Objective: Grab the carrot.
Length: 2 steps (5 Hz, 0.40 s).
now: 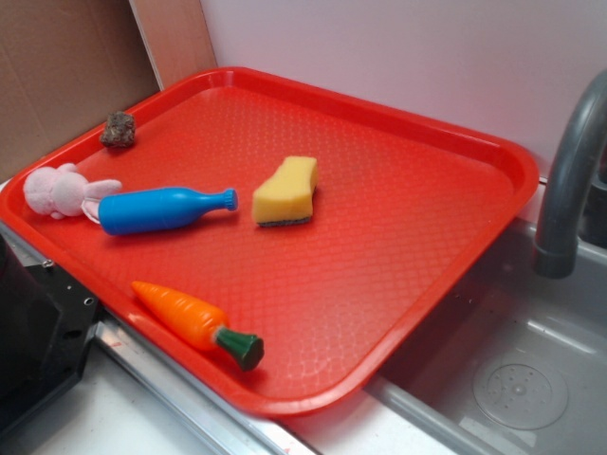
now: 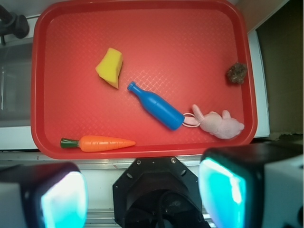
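A: Status?
B: Red tray fills my wrist view. Gripper hangs off its near edge, jaws spread, holding nothing.
A: Carrot?
B: Carrot lies flat along the tray's near rim, ahead of the fingers and left of centre. Long axis runs parallel to that rim, stem left, tip right. Blue bottle sits further in, well apart.

glossy plastic carrot, textured tray
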Motion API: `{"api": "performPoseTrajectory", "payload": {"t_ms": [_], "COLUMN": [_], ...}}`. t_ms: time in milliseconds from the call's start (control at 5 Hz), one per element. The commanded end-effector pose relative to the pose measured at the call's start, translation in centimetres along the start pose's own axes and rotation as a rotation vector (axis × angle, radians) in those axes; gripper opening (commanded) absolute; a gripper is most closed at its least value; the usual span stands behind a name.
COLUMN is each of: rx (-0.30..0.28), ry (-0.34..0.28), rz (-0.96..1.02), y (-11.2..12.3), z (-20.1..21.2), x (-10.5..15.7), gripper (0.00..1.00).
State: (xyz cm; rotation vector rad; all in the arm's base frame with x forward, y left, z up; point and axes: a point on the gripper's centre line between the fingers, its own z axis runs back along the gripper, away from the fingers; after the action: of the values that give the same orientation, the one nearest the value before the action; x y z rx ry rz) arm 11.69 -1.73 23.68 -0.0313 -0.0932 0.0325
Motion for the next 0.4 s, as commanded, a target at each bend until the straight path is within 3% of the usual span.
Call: {"api": "performPoseTrajectory", "payload": {"t_ms": [0, 200], "rx": [0.000, -0.029], "ry": [0.000, 0.038], "rz": [0.000, -0.247], "y": [0.0, -4.4], "z": [0.0, -5.1], "x": [0.0, 1.7], "gripper": [1.00, 1.00]}}
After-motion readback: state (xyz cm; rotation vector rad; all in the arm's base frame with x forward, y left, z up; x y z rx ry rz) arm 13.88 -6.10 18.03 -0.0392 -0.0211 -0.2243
